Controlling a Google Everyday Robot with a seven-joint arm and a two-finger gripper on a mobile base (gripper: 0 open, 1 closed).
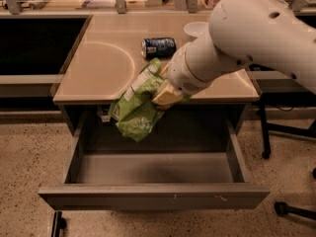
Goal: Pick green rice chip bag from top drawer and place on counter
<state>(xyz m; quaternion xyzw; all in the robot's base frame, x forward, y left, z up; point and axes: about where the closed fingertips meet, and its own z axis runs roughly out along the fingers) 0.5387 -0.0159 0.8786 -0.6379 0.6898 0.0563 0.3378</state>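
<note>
Nearest us, the top drawer [153, 196] is standing pulled wide open, its flat grey front panel facing us and its plain grey floor stretching back behind it. To either side we are looking at speckled flooring [29, 152], with a dark caster [282, 209] sitting at the lower right. Above the back part of the drawer, the green rice chip bag [134, 110] is hanging in the air, well clear of the drawer floor. Its lower end is drooping below the front edge of the surface [98, 68], while its upper end is rising over that edge. The tool [167, 94] is clenching the bag's right side, its tan fingers pressing into the crinkled plastic, and the thick white arm [247, 38] is reaching in from the upper right. Farther back on the tan surface, we are seeing a blue soda can [159, 47] lying on its side, and just beyond it to the right a white bowl [195, 29] partly hidden by the arm
</note>
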